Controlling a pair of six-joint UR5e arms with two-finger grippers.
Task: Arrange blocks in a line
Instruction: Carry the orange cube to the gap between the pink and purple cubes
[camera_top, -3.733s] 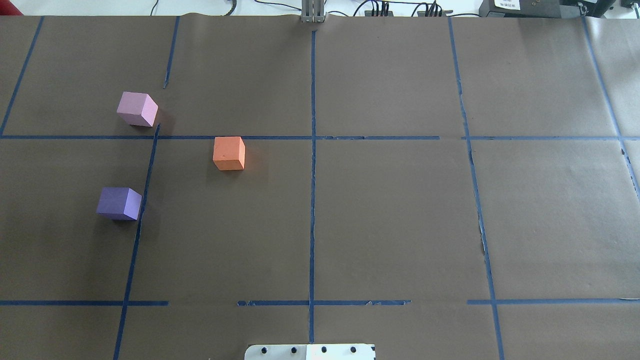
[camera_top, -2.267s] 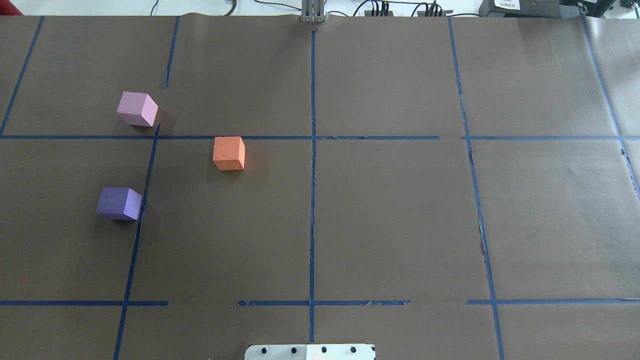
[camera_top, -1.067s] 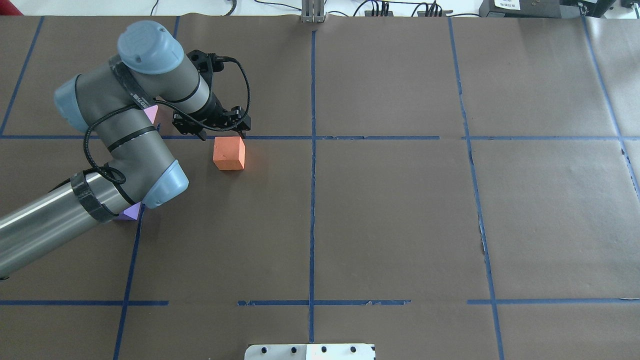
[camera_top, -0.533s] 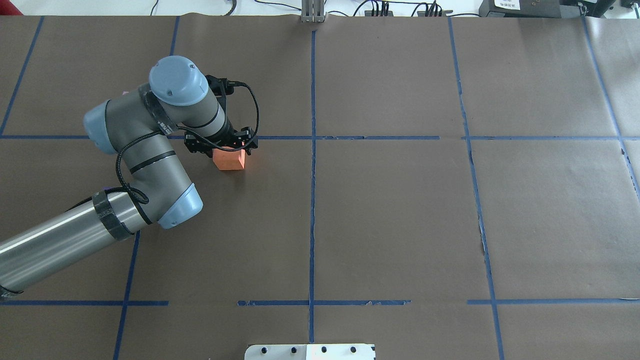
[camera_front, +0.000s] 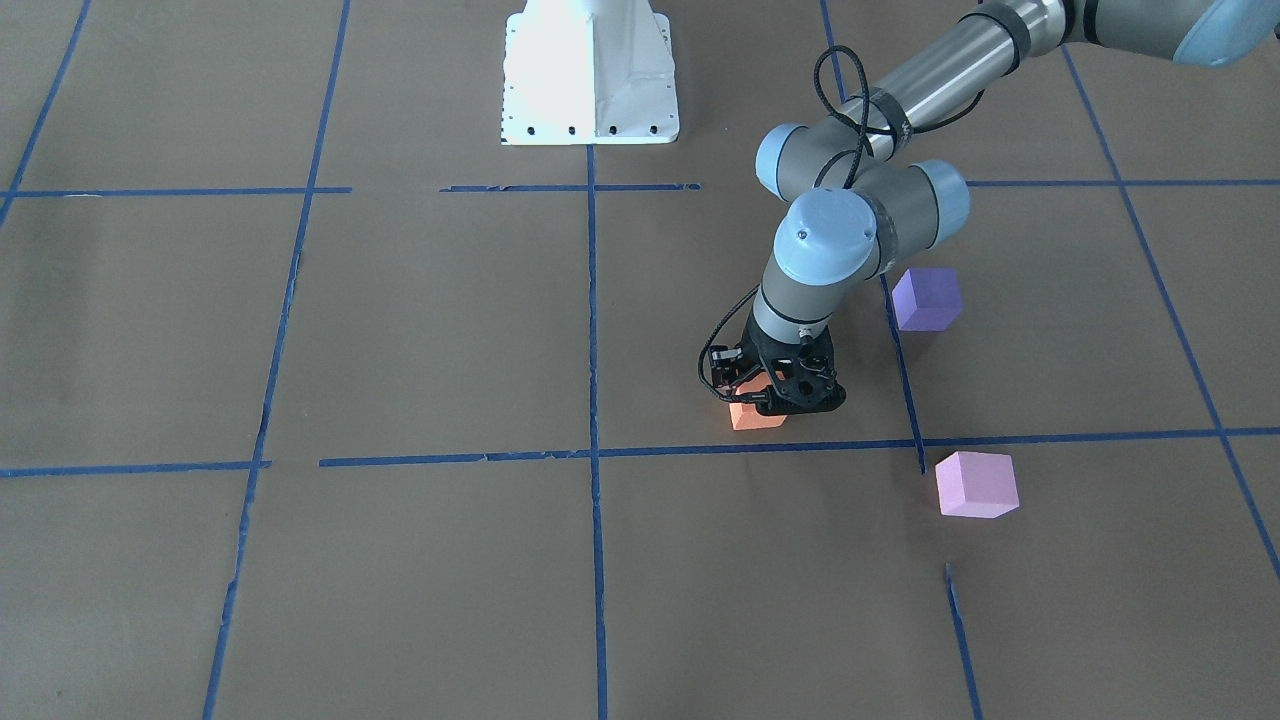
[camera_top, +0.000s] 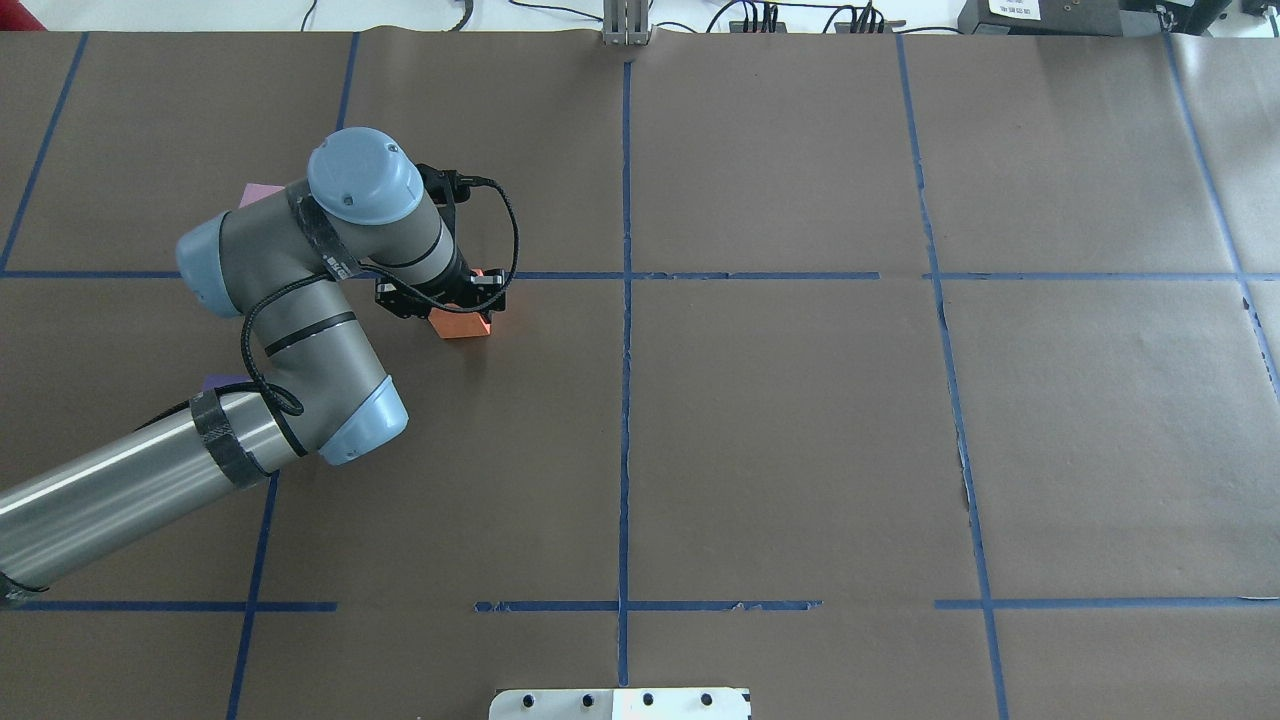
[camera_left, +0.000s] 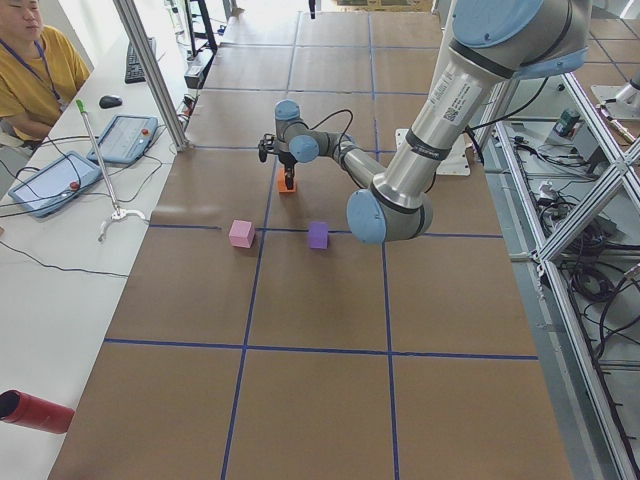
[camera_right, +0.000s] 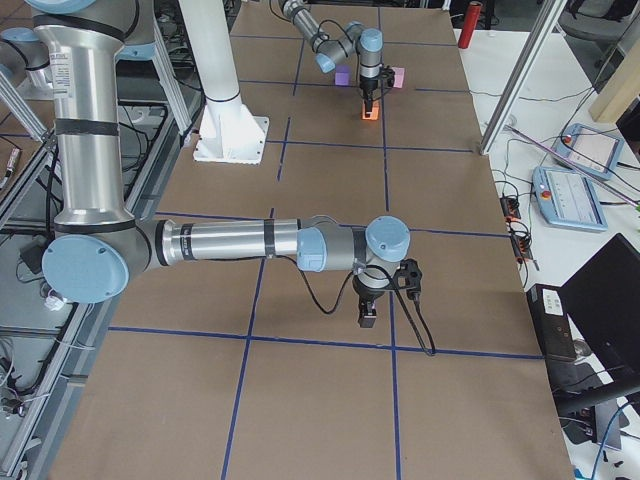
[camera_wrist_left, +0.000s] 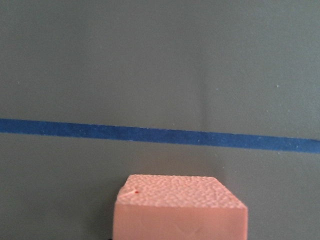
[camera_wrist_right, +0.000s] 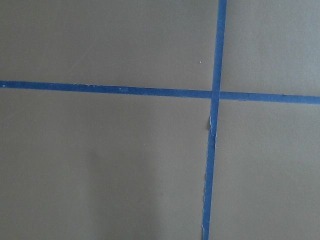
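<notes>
Barely started: my left claw (camera_front: 772, 400) straddles the orange block (camera_front: 755, 420); whether it grips, I cannot tell. The purple block (camera_front: 926, 298) and the pink block (camera_front: 976, 484) sit off its left side, not yet lined up.

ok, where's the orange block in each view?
Front-facing: orange block right of centre, under the left gripper.
Overhead: block left of centre.
Exterior left: block upper middle, far.
Exterior right: block near top, far.
Left wrist: block bottom centre.
Right wrist: not in it.
Landmark: blue tape line running beside the block.
</notes>
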